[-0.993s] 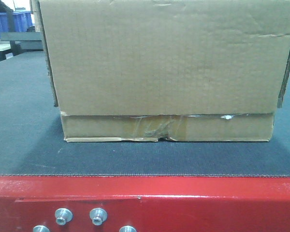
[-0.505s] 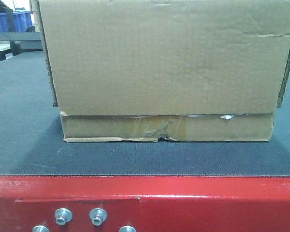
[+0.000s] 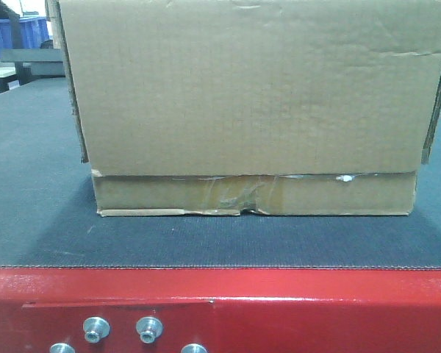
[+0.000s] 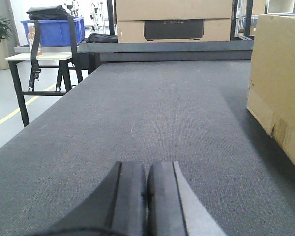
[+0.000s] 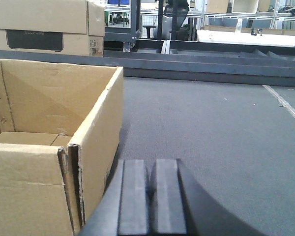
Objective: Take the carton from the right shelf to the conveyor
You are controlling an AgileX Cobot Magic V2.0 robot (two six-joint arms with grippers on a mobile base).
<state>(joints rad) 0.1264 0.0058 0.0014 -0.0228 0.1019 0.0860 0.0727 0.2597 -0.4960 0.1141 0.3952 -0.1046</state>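
So the carton (image 3: 253, 110) is sitting on the conveyor (image 3: 37, 220) belt, set back a bit from the red frame (image 3: 220, 294) at the near edge. Left of it there's lots of bare belt, running far back to the blue bins (image 4: 54, 30) on a side table (image 4: 37, 56). The left gripper (image 4: 146, 199) has its fingers pressed together, holding nothing, with the carton off to its right. The right gripper (image 5: 151, 196) is pinched closed too, just beside the carton's right wall; only that view shows the carton's open top.
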